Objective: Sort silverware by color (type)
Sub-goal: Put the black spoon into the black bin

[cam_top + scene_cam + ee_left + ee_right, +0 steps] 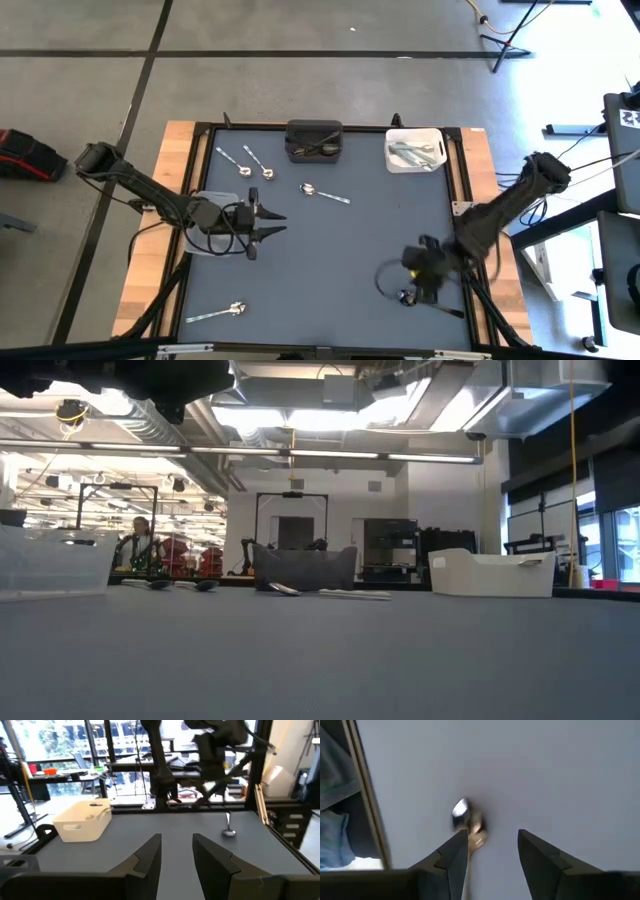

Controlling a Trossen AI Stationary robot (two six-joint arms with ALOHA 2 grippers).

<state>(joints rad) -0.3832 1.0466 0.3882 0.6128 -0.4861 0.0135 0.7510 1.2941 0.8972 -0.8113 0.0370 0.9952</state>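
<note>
Silver spoons lie flat on the dark mat: two side by side [251, 165], one near the middle [325, 193], one by the near edge [224, 312], and one under my right gripper [405, 297]. My right gripper [412, 283] hovers open over that spoon near the table's right near corner. In its wrist view [490, 855] the spoon's bowl [461, 812] shows just ahead of one finger, and the handle runs alongside that finger. My left gripper [268, 222] is open over the mat's left middle, pointing right [177, 855], with nothing between its fingers. My right gripper comes at the spoon from above, pointing down, and the spoon lies flat on the mat. Its handle [469, 865] passes close along the inner edge of one finger [452, 857]. I cannot tell whether the finger touches it.
A black bin [314, 140] with dark utensils and a white bin [415, 150] with silver ones stand at the far edge. A clear bin [205, 215] sits under my left arm at the left edge. A raised black frame [457, 180] rims the mat.
</note>
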